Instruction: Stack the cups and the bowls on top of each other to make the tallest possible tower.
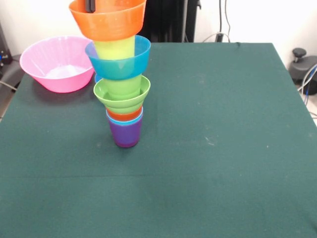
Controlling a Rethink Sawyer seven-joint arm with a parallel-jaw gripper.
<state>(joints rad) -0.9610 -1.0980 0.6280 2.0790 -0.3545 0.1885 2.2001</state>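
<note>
Only a dark tip of the gripper [89, 5] shows at the top edge of the front view, reaching down inside the orange bowl [108, 22]; whether its fingers are apart, together or clamped on the rim cannot be told from here. Nearest the camera, the green table [208, 148] lies bare in front of the tower [121, 79], which stands left of centre. Its base is the purple cup [126, 134], upright on the cloth. Nested into it are a light blue cup [125, 119], of which only the rim band shows, and an orange cup [124, 115], also just a rim. Above these sits the ridged green bowl [122, 94], then a yellow-green cup [115, 49] rising through the blue bowl [119, 62], and the orange bowl tops the stack, cut off by the picture's upper edge. The upper part of the stack leans slightly to the left. Farther back, near the table's far left corner and well apart from the tower, rests the large pink bowl [57, 64], upright.
</note>
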